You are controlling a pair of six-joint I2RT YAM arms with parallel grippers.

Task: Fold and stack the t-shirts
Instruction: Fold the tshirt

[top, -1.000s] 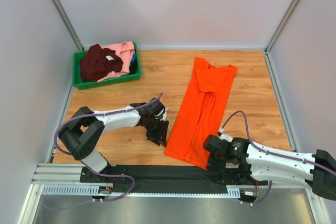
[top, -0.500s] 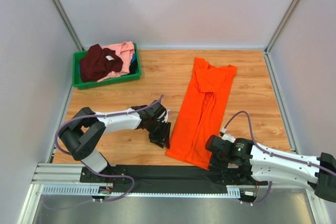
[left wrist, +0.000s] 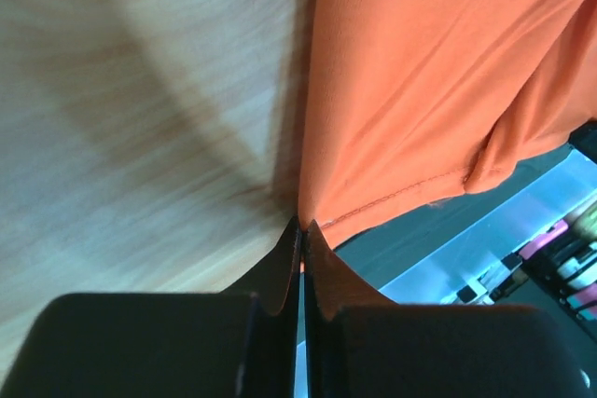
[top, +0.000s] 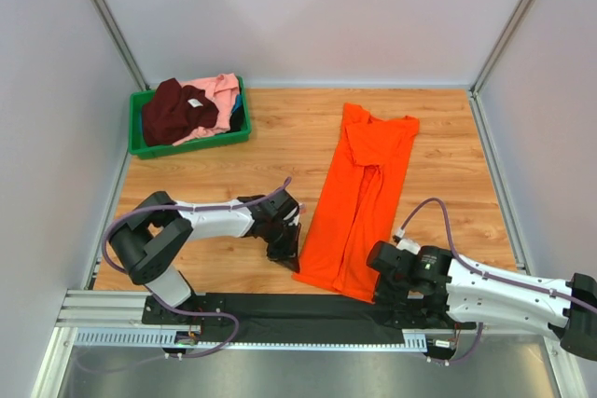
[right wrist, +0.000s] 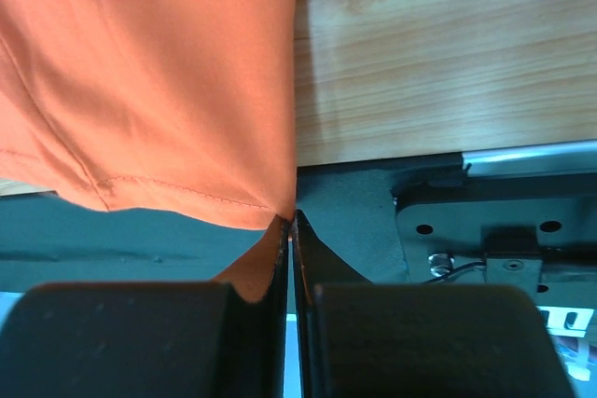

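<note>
The wooden worktop (top: 280,132) fills the middle of the overhead frame, and stretched across it, centre-right, lies the orange t-shirt (top: 359,198). It is folded lengthways into a long narrow band that runs from its collar end in the upper middle down to its hem at the lower centre. There the hem just reaches the black strip (top: 280,305) along the bottom edge. Up in the upper left sits the green bin (top: 191,145), well apart from the orange one, and it holds two more: the maroon t-shirt (top: 175,114) bunched on the left side, and the pink t-shirt (top: 222,90) crumpled beside it to the right. Down low, the left tool (top: 293,256) is at the hem's left corner with its jaws pressed together, and the wrist view shows the left tool (left wrist: 300,226) pinching the orange cloth right at the stitched edge. The right tool (top: 376,288) is at the hem's right corner, jaws closed tight on the fabric, orange showing at the tips in its own view (right wrist: 289,219). Smallest of all is the white neck label (top: 194,102), showing on the maroon shirt.
</note>
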